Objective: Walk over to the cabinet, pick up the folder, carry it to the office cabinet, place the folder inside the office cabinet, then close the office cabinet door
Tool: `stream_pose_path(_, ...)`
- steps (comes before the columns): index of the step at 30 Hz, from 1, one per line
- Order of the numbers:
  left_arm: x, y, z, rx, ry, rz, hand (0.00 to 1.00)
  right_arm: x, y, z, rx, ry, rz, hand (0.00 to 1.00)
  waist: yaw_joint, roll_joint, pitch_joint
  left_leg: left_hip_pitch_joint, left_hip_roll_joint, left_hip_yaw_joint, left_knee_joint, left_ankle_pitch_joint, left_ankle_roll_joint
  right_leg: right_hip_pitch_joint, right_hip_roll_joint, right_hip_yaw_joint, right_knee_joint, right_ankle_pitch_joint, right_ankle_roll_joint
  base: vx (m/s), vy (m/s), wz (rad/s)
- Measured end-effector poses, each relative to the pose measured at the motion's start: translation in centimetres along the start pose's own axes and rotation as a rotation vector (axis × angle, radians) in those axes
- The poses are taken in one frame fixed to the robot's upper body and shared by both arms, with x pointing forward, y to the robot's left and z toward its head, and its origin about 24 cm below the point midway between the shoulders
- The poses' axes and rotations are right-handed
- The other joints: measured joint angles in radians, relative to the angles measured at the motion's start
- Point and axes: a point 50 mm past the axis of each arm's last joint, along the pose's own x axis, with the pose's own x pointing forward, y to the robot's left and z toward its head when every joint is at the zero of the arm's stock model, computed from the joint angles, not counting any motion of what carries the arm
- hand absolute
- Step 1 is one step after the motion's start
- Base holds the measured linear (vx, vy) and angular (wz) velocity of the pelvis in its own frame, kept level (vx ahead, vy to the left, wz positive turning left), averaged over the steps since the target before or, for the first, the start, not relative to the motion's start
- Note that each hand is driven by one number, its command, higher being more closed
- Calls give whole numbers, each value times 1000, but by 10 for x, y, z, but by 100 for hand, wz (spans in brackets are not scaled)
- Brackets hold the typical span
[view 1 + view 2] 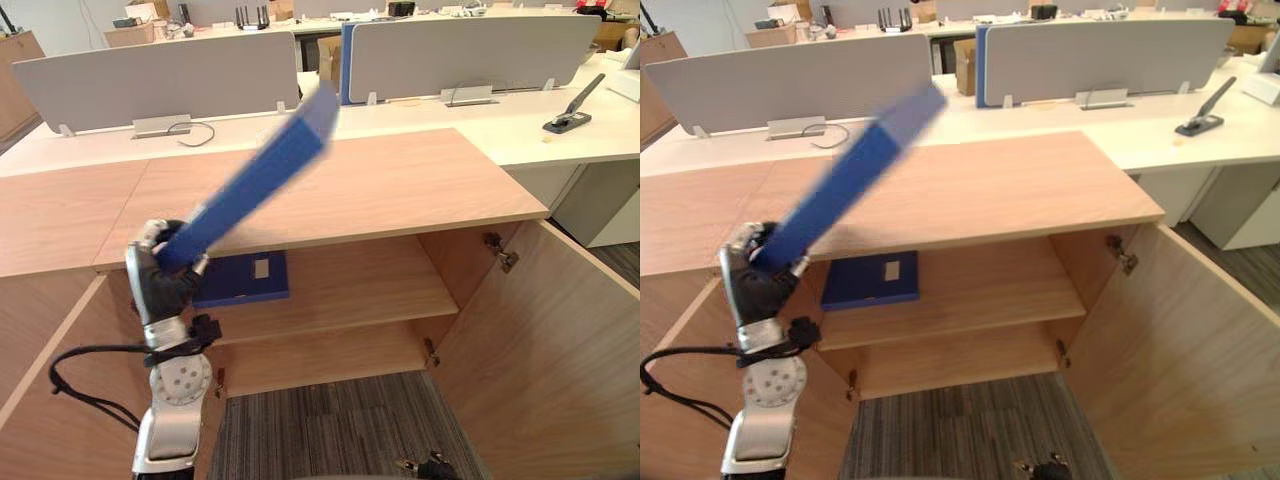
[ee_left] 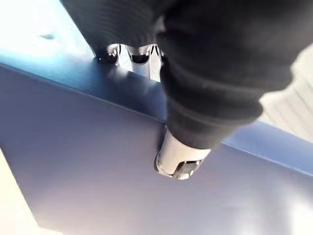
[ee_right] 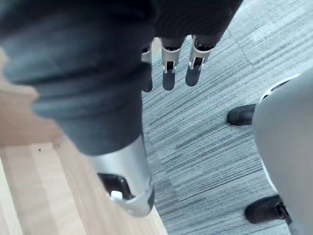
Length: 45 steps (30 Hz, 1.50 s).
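Blue folder [image 1: 262, 180] held in the air, gripped at its lower end by the left robot hand [image 1: 160, 272], fingers hooked over one edge and thumb [image 2: 178, 157] pressed on the smooth, flat cover. Slim, rigid and rectangular, tilted up and to the right, slanting across the left part of the cabinet's [image 1: 400, 190] pale wood-grain top.

Below that top, cabinet open: plain wooden door [image 1: 560, 340] swung wide on the right, small metal hinges on the inner wall. Inside, second blue folder [image 1: 243, 280] with a small pale label, lying flat at the left end of the upper shelf [image 1: 360, 285], just behind the gripping hand. Same warm grain on the shelves and side walls. Grey, finely ribbed carpet [image 1: 330, 430] in front of the opening.

Right robot hand [image 3: 167, 73] hanging over that carpet beside a wooden panel, silver dark-tipped fingers straight and relaxed.

Behind the cabinet, long white counter [image 1: 520, 135] with two smooth grey screens [image 1: 160, 80], round-cornered, upright on metal feet. Narrow blue panel [image 1: 346, 65] between them. Dark long-handled stapler-like tool [image 1: 570, 112] near the counter's right end.
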Motion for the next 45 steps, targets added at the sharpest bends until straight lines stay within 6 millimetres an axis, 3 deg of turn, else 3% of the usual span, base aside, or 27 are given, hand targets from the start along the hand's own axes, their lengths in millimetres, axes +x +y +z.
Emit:
stream_pose_path(1,3,7,4,-235,19,29,100,0,-1,-1,58,6,-3,0,0,0,0,1,1,0,0,-1,1,0,0,1,3,-1,0,0,0,0)
stream_pose_path(4,5,31,18,-650,-46,168,100,0,1,3,158,-5,0,0,2,0,0,3,1,-1,1,-3,4,-2,-1,1,14,-2,2,0,0,0)
stream_pose_path(7,-1,51,26,-841,-128,274,100,-2,12,14,191,-64,35,0,10,0,-1,5,1,-2,1,-3,5,-3,-2,1,22,-5,5,-47,25,1)
stream_pose_path(10,-9,59,27,-963,-161,325,100,-12,36,52,169,-247,138,0,25,-1,-3,5,0,-3,1,-2,6,-7,-4,0,31,-6,6,-49,22,1)
stream_pose_path(11,-12,61,26,-981,-161,325,100,-21,45,75,172,-350,178,0,25,-1,-4,5,0,-3,1,-2,7,-8,-5,0,32,-6,7,-41,20,1)
stream_pose_path(12,-14,61,26,-987,-156,316,100,-31,51,97,191,-461,209,0,25,-2,-5,5,0,-3,1,-1,7,-9,-6,0,35,-7,7,-37,20,0)
stream_pose_path(16,-17,57,23,-993,-116,253,100,-71,51,151,263,-767,252,0,21,-7,-8,4,-1,-2,1,0,8,-12,-7,1,35,-7,8,-8,5,0)
stream_pose_path(19,-20,53,20,-988,-74,218,100,-101,45,172,332,-933,284,0,16,-8,-8,4,-2,0,1,0,8,-12,-6,4,31,-7,8,1,2,-1)
stream_pose_path(21,-23,49,9,-951,-4,196,100,-137,35,193,419,-1126,320,0,10,-8,-7,4,0,1,3,0,8,-12,-3,7,29,-7,8,-6,-2,-4)
stream_pose_path(28,-33,39,-16,-891,159,152,100,-207,22,225,514,-1500,411,0,-1,-16,-5,5,0,7,7,-3,8,-18,-3,21,32,-7,8,-19,9,-4)
stream_pose_path(39,-29,33,-19,-723,158,-26,100,-242,31,260,458,-1685,713,0,-2,-28,-6,-8,0,2,27,-7,9,-34,-5,29,46,-7,8,-25,9,-1)
stream_pose_path(45,-22,30,-17,-606,140,-122,100,-232,51,276,440,-1524,1030,0,-1,-35,-2,-14,1,-1,37,-7,9,-37,-6,29,51,-6,8,-20,6,1)
